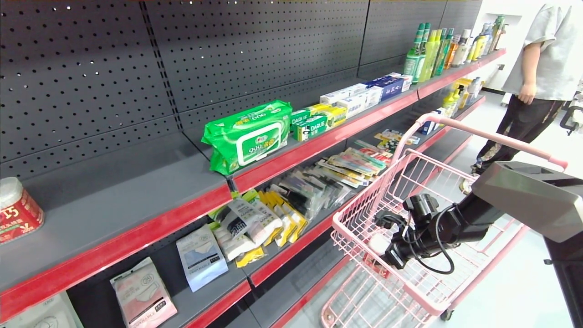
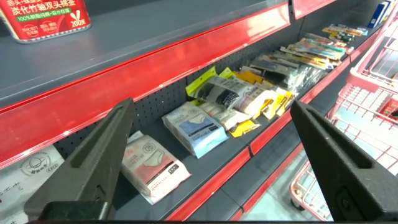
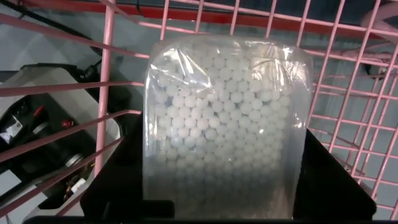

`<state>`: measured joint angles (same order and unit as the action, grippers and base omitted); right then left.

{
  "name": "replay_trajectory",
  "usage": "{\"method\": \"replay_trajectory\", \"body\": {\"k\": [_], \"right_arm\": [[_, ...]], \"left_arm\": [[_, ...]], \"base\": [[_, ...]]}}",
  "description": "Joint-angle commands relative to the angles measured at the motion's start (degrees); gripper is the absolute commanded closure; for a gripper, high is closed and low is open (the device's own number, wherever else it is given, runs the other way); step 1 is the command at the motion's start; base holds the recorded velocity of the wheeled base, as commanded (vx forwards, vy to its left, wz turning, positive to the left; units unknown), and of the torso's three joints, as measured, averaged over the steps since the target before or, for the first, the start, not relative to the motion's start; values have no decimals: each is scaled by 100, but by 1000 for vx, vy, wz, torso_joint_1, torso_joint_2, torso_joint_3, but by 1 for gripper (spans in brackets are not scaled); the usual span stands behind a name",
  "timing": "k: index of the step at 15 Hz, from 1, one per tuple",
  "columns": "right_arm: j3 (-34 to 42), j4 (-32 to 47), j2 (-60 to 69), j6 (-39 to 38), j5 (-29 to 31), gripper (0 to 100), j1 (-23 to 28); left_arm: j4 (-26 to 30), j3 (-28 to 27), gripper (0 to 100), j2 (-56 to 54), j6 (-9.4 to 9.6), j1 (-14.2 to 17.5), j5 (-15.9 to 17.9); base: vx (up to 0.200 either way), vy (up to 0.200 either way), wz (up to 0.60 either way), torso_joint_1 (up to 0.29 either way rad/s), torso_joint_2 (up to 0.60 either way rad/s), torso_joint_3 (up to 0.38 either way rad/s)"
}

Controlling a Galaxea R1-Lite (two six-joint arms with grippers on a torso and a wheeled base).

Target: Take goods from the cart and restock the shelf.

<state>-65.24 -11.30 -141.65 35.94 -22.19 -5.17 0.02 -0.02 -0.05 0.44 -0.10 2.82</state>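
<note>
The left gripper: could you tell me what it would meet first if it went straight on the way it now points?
Most likely the packets lying on the lower shelf, around the pale blue packet. The open left gripper points at them with nothing between. Exact depth is unclear.

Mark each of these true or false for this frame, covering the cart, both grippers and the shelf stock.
1. The right gripper is inside the cart. True.
2. Its jaws hold a bag of white balls. True.
3. The left gripper has its jaws shut on a packet. False: the jaws stand open and empty, facing the lower shelf.
4. The green pack lies in the cart. False: it lies on the upper shelf.
5. A red can stands on the upper shelf. True.
</note>
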Motion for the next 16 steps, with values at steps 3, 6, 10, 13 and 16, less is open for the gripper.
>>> {"method": "replay_trajectory", "body": {"k": [3, 6, 10, 13, 16], "right_arm": [[73, 14, 164, -61, 4, 100, -2], [231, 14, 920, -526, 92, 100, 104], [768, 31, 2054, -1291, 408, 100, 121], [1225, 23, 2977, -2082, 918, 100, 104], [1682, 14, 4207, -2697, 1454, 100, 33]], "left_arm": [[-2, 2, 0, 5, 0, 1, 0], [-2, -6, 0, 5, 0, 1, 8], [6, -6, 0, 5, -9, 1, 8], [6, -6, 0, 5, -9, 1, 17], [6, -6, 0, 5, -9, 1, 17]], "base": [[0, 0, 0, 0, 0, 0], [0, 0, 0, 0, 0, 0], [0, 0, 0, 0, 0, 0], [0, 0, 0, 0, 0, 0], [0, 0, 0, 0, 0, 0]]}}
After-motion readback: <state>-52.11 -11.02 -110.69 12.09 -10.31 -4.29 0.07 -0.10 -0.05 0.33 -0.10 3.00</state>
